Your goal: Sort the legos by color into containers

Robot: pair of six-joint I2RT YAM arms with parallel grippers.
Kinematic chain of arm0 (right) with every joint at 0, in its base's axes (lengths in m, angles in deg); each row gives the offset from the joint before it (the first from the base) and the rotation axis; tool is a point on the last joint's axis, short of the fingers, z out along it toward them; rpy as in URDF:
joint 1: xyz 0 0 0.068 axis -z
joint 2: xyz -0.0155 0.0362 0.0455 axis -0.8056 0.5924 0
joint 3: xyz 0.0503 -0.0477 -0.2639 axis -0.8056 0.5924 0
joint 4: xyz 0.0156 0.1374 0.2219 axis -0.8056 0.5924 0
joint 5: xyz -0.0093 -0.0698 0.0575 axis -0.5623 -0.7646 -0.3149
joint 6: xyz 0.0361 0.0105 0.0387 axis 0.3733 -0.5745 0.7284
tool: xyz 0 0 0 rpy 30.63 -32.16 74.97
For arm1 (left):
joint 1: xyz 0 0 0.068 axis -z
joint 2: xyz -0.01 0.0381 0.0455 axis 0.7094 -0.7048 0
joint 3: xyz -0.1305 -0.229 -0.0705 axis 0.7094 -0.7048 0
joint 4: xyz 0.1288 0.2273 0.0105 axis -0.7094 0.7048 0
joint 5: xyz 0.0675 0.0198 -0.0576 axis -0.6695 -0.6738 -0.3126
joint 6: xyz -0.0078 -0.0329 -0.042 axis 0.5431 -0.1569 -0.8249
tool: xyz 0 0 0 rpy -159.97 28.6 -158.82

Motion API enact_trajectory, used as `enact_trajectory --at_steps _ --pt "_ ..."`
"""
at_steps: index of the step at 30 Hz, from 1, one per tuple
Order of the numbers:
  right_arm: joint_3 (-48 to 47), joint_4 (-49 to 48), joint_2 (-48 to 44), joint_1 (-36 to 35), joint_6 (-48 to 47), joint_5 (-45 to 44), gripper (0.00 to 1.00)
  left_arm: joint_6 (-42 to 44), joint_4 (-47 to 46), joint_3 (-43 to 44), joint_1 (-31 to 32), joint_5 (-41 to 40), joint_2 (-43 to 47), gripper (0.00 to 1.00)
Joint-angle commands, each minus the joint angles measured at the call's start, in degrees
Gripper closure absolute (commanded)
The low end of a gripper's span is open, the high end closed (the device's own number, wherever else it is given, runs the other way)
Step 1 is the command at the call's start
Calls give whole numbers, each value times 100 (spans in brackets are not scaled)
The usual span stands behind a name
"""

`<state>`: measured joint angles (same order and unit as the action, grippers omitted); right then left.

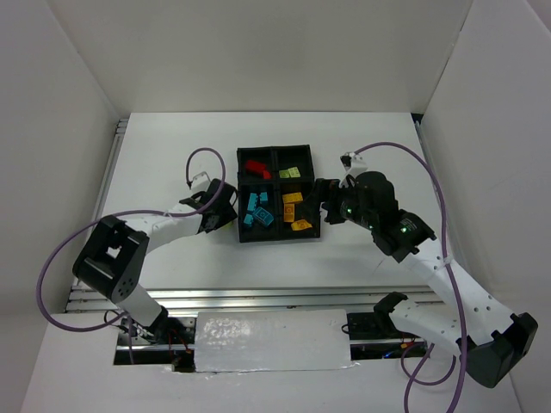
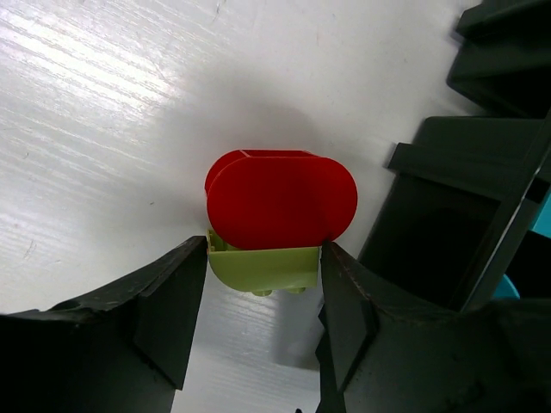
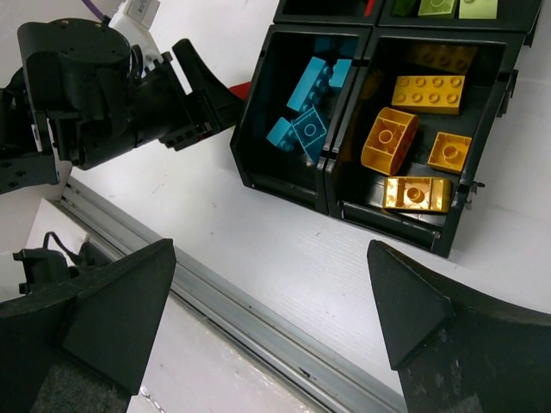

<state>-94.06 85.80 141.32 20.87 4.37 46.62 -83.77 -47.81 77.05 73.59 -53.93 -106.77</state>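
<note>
Legos (image 2: 280, 206): one red, apparently one lime

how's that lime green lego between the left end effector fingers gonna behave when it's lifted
The lime green lego looks rigid with flat sides, so the left end effector should grip it squarely without crushing. Its glossy plastic may slip under a light squeeze. The red piece sits against it; if joined, it likely rides along.

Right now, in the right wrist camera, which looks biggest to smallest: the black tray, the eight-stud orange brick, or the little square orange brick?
1. black tray
2. eight-stud orange brick
3. little square orange brick, nearer the camera yet clearly smaller
</note>
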Motion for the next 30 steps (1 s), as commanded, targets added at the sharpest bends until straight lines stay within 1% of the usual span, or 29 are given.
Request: enact_trajectory --at_steps 1,3,5,6,7,9,14,17,21,23,27,30 --pt "52 -218 -28 -51 -65 46 0 -46 225 -18 -37 -172 -188 35" --pt "69 -227 -10 -51 -65 55 0 -28 252 -123 -37 -251 -135 35" --pt "78 -262 16 -51 -57 90 0 16 234 -211 -45 -295 -30 33" --pt "95 -280 42 -51 -57 143 0 77 199 -290 -54 -295 23 27" --pt "104 -297 51 -60 -39 178 0 95 190 -326 -72 -286 32 23" --pt "113 -350 77 -51 -13 239 0 165 164 -387 -81 -295 32 21" --pt "96 -377 86 -43 5 257 0 271 225 -352 -107 -339 -82 24" --pt "78 -341 60 -43 -4 222 0 341 173 -370 -107 -383 -135 30" --pt "113 -341 60 -51 -4 213 0 359 278 -326 -107 -479 -179 32" --pt "113 -350 86 -51 -4 231 0 385 330 -335 -107 -532 -197 32" --pt "148 -403 95 -51 14 257 0 499 410 -361 -98 -664 -162 29" --pt "140 -421 121 -51 14 266 1 771 200 -484 -89 -621 23 28"
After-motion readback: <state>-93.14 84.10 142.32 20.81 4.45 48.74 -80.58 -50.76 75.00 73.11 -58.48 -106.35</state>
